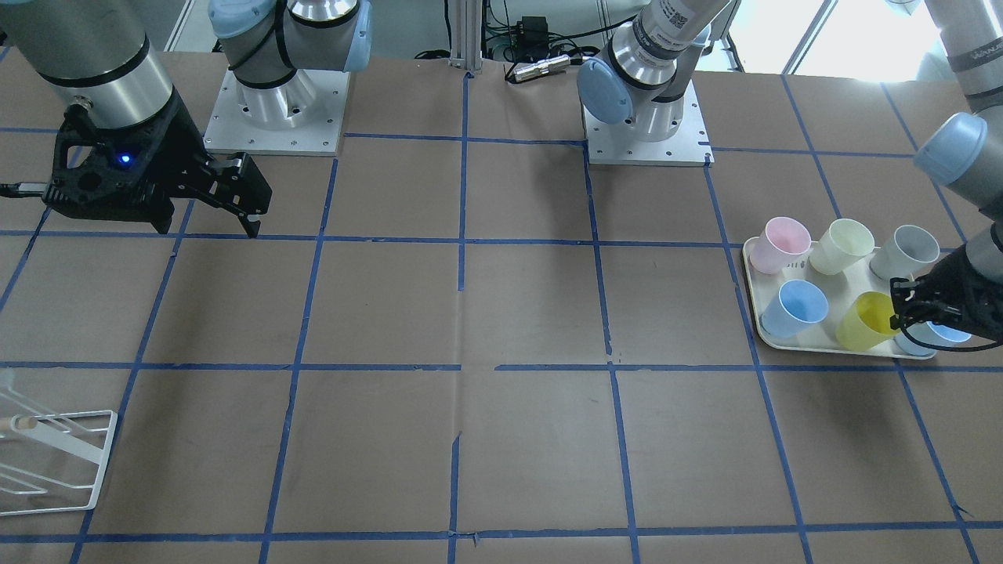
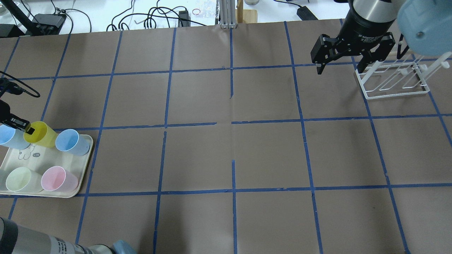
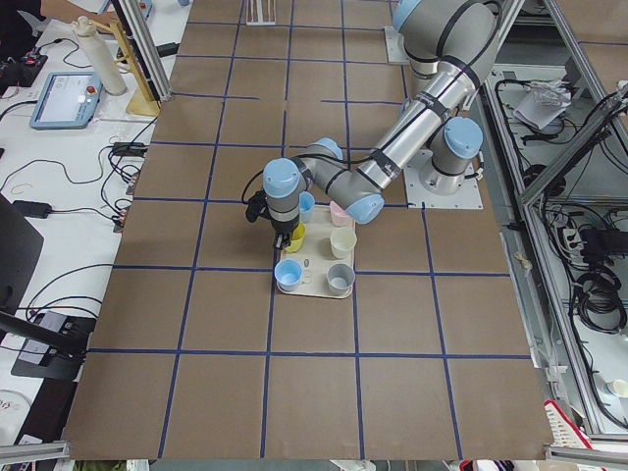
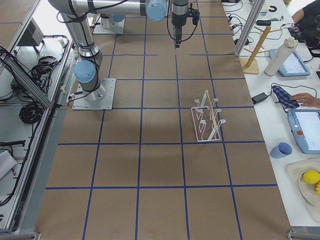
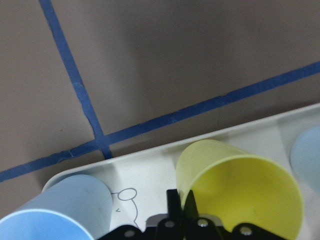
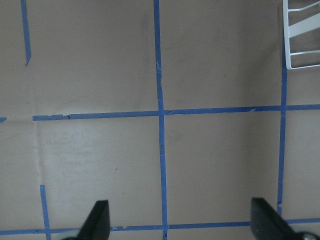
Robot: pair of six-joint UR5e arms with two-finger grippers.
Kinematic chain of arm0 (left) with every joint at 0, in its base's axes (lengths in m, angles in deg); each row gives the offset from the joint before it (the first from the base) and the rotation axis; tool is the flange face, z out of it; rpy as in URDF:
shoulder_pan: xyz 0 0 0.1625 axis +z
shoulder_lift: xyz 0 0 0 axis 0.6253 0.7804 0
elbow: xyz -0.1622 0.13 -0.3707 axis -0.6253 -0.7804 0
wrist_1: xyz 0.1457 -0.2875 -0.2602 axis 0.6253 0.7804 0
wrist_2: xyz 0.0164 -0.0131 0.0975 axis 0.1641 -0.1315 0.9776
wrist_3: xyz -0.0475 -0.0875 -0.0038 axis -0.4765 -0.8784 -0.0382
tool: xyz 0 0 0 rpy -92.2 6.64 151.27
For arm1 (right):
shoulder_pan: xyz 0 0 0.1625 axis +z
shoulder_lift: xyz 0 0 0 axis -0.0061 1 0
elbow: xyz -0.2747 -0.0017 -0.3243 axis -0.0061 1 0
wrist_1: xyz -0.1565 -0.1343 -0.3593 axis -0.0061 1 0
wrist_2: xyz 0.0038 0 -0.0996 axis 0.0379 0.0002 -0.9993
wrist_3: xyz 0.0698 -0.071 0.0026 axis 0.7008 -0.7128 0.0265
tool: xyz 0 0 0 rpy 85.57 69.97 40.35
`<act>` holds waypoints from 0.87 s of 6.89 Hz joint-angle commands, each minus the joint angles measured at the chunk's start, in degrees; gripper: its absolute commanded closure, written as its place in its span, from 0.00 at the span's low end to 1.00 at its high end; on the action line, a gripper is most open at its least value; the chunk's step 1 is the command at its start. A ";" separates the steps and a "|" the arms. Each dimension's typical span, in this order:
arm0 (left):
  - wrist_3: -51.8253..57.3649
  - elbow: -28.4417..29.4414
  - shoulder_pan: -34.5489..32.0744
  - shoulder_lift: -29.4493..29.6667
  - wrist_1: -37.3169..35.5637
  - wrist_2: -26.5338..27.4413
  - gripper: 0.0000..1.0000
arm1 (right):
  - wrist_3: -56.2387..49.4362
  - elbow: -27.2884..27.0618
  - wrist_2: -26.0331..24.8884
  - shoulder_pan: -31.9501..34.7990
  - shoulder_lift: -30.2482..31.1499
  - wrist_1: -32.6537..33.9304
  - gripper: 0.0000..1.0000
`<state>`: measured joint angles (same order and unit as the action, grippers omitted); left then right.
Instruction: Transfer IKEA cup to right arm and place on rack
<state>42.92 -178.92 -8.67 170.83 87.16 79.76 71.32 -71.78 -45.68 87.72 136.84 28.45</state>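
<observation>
The bright yellow IKEA cup [image 1: 866,321] stands on the cream tray [image 1: 815,342] between two light blue cups. My left gripper [image 1: 901,313] is shut on its rim, one finger inside and one outside, as the left wrist view shows on the cup [image 5: 240,190]. It also shows in the overhead view [image 2: 40,134]. My right gripper [image 2: 340,68] is open and empty, hanging above the table beside the white wire rack [image 2: 392,83]. The rack's corner shows in the right wrist view [image 6: 300,35].
The tray [image 2: 42,162] also holds a pink cup [image 2: 56,178], a pale cream cup [image 2: 19,179], a grey cup [image 1: 905,252] and two light blue cups [image 2: 72,141]. The table is brown with blue tape lines. The arm bases stand at its robot side.
</observation>
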 commanded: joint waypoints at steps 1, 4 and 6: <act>0.19 4.66 -0.17 -1.13 5.40 -0.73 1.00 | 0.00 0.07 0.04 0.00 0.08 0.00 0.00; -1.04 13.43 -3.32 -4.99 26.20 -6.50 1.00 | 0.00 0.07 0.04 0.00 0.08 0.00 0.00; -6.71 19.26 -8.84 -5.96 45.78 -12.92 1.00 | 0.00 -0.01 -0.14 0.00 0.08 -0.09 0.00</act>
<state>40.10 -162.55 -14.17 165.61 121.38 70.70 71.32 -71.76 -45.71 87.72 136.92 28.43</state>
